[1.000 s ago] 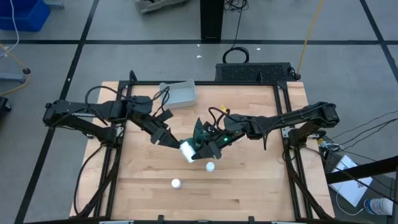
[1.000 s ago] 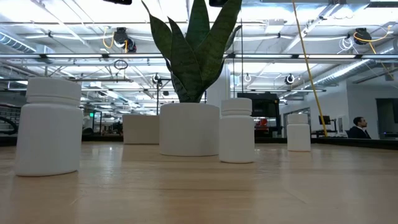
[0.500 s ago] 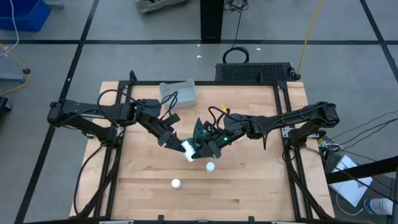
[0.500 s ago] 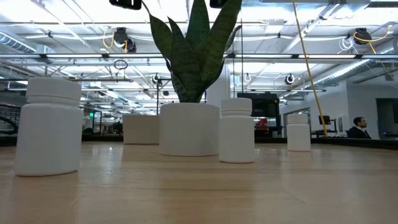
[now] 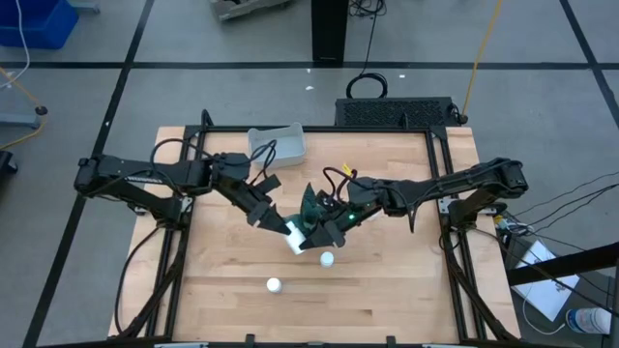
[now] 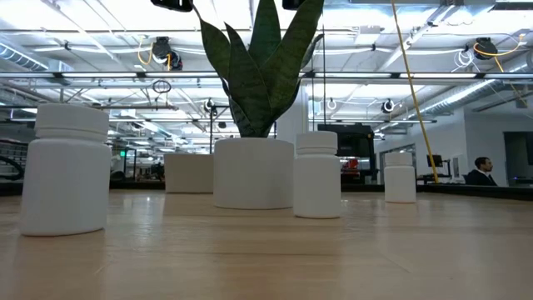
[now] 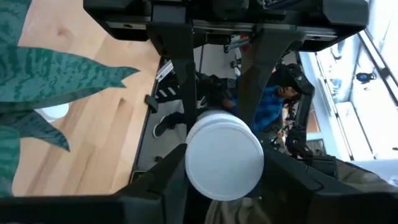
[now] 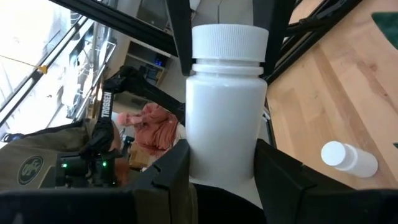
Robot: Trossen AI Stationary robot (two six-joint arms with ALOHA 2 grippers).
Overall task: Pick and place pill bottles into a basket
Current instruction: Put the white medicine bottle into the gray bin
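Two bottles stand loose on the near half of the pale wood table (image 5: 387, 290): the near bottle (image 5: 274, 285) left of centre, the second bottle (image 5: 327, 258) farther and to its right. The low view looks level along the boards, with the near bottle large at left. It also shows a third bottle (image 6: 400, 183) small at far right, which I cannot find from above.

Just beyond the second bottle, above mid-table, the right gripper (image 5: 311, 232) is clamped on the held bottle (image 5: 293, 236), its pads pressed on the body in its own wrist view. The left gripper (image 5: 280, 225) meets the held bottle from the left at the cap end. Whether it grips, I cannot tell. The left wrist view shows only a round white end of the bottle; the right wrist view shows it side-on, ribbed cap and all.

Both arms partly cover the plant (image 5: 314, 205) from above, while the low view shows its white pot (image 6: 254, 172) and tall leaves, cut off at the top.

At the far edge, left of centre, sits the basket (image 5: 280, 147), with no bottle showing in it. Grey floor surrounds the table, with a blue crate (image 5: 39, 21) far left. The low view shows a ceiling with lights and pipes, and a person (image 6: 480, 171) at far right.
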